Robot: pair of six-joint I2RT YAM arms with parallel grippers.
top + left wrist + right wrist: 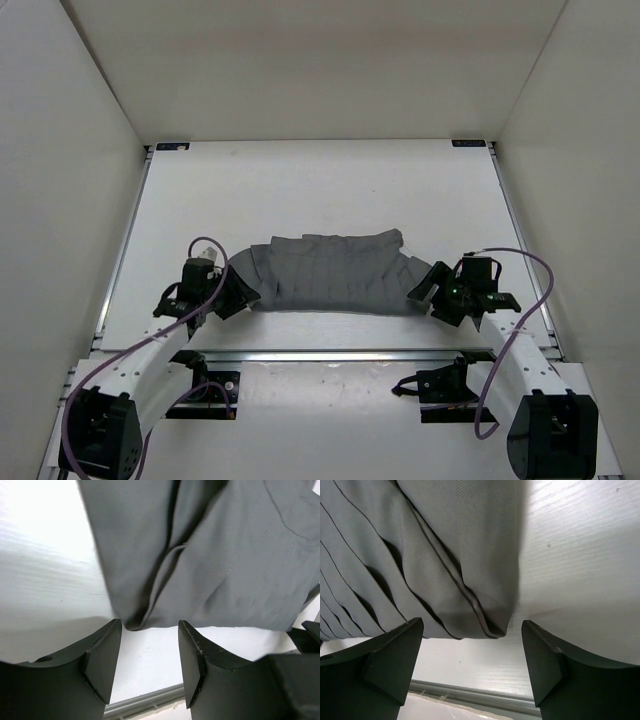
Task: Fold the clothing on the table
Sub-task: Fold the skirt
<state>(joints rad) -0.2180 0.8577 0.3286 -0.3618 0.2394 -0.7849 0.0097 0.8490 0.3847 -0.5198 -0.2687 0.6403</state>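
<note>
1. White table [300, 190] beneath both tools: bare and smooth-looking, so likely to let the whole garment slide instead of folding if pulled from one end only.
2. Dark grey clothing [335, 272]: lies spread flat between the two tools, one end just ahead of each. Soft and pleated, so prone to sagging in the middle and spilling its pleats if raised unevenly.
3. Right gripper [472, 625]: stands wide and holds nothing, with a layered corner just beyond its tips. Could pinch the top layer alone and leave the rest behind.
4. Left gripper [150, 626]: stands partly open and empty, with a doubled corner just past its tips. Could close short on bare tabletop, or shove the edge away and bunch it.
5. Metal rail [145, 700] just behind the fingers: could snag any cloth dragged back over it.
</note>
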